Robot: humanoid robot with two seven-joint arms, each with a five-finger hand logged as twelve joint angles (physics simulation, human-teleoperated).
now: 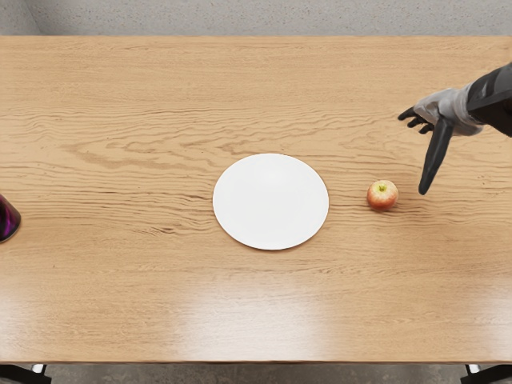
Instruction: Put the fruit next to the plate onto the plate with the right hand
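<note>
A white round plate (270, 201) lies flat at the middle of the wooden table. Just to its right, apart from the rim, a small red-yellow apple (382, 194) stands on the wood. My right hand (429, 132) comes in from the right edge, above and to the right of the apple. Its fingers (434, 160) are spread, one pointing down toward the table beside the apple, and it holds nothing. The left arm does not show.
A dark purple object (6, 217) pokes in at the table's left edge. The table's front edge (256, 362) runs along the bottom, and its far edge lies near the top against a grey wall.
</note>
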